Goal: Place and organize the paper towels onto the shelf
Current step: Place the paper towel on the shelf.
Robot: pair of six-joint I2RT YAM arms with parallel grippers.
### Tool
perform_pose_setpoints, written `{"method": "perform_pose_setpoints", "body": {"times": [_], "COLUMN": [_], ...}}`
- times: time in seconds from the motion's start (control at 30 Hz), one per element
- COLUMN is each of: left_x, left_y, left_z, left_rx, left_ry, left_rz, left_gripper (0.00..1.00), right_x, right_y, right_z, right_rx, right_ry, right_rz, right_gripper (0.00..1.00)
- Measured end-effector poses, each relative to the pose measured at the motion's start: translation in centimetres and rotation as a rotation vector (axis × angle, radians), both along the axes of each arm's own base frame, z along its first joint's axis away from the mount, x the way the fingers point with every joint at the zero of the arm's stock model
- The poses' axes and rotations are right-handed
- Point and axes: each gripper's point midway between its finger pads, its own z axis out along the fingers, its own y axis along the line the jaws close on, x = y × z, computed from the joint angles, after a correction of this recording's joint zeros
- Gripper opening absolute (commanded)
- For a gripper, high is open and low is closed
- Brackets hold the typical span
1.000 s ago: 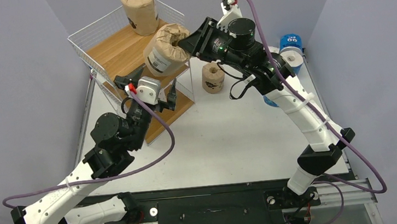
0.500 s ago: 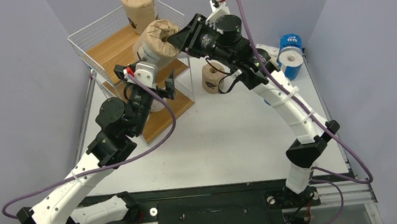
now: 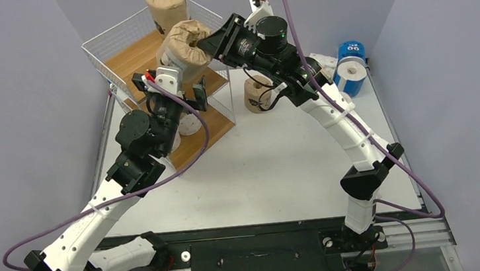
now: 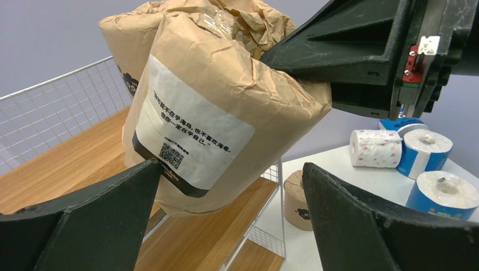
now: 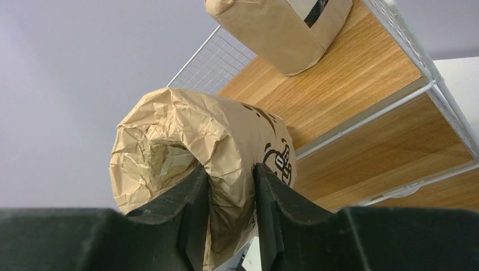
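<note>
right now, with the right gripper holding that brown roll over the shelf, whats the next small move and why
Probably lower the held roll onto the shelf top board, beside the standing brown roll: the right gripper pinches it tilted, apparently not yet resting on the wood.

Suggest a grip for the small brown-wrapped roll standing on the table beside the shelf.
Come straight down and pinch its wall, one finger in the top hollow, one outside. The brown-wrapped roll stands upright on the table, end up, and looks too fat to span. The right hand grips the carried roll that way.
</note>
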Motion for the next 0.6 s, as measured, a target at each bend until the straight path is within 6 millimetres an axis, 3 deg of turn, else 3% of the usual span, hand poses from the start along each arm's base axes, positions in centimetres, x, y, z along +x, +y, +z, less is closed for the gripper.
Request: {"method": "perform_pose_setpoints", "body": {"times": [0.27, 0.6], "left_x": [0.6, 1.2], "left_y": [0.9, 2.2], "left_z": [0.0, 0.2], "left_rx": [-0.035, -0.065], "left_ry": [0.007, 0.004], "left_rz": [0.036, 0.091], "left_gripper": [0.96, 0.96], "right_x": [-0.5, -1.5], "right_y": [0.5, 1.5], "right_z": [0.6, 1.9], "right_rx": [0.027, 0.077], "right_ry": [-0.003, -0.026], "right_rz": [0.025, 0.081], "right_gripper": [0.42, 0.54]}}
